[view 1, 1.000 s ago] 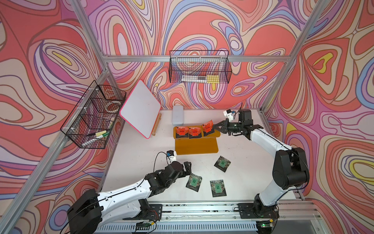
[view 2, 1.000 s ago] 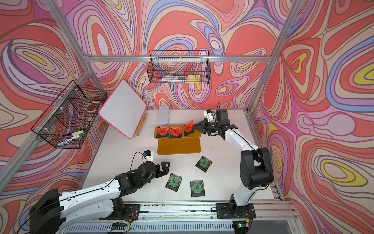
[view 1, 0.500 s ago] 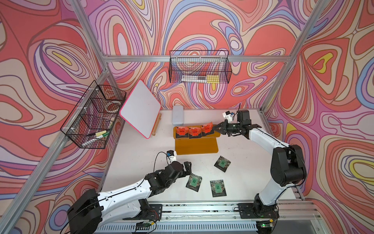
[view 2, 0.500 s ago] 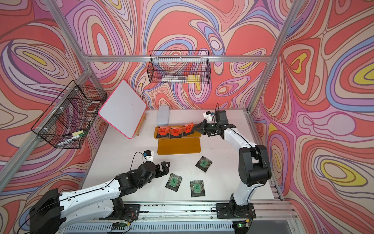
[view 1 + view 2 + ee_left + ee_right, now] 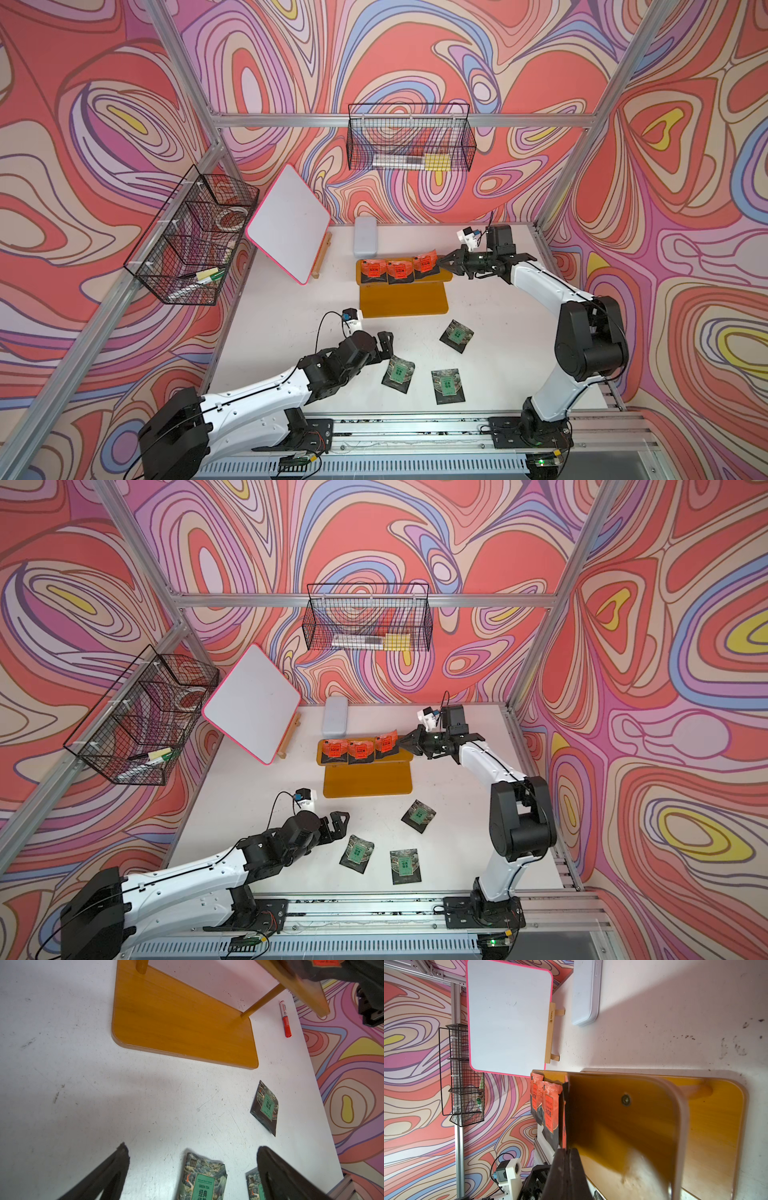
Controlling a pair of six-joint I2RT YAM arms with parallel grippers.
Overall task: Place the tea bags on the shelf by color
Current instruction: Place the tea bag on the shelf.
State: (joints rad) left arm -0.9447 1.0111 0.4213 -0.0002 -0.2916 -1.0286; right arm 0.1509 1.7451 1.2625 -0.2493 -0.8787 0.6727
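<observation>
Green "GREEN TEA" sachet (image 5: 202, 1178) near wide-apart left fingers (image 5: 104, 1174); right fingers (image 5: 560, 1172) tight on orange-red sachet (image 5: 424, 264) over mustard shelf (image 5: 403, 301).

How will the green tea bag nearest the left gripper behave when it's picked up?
The flat green-label sachet looks thin and wrinkled: probably light, slightly floppy. Lying flat on the white table, it may slide rather than lift.

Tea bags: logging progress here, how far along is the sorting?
Done: two orange tea bags sit on the shelf, upper tier. In hand: the third orange bag, pinched by the shut right tool at that tier's end. Left: three green bags on the table; the open left tool hovers by one.
</observation>
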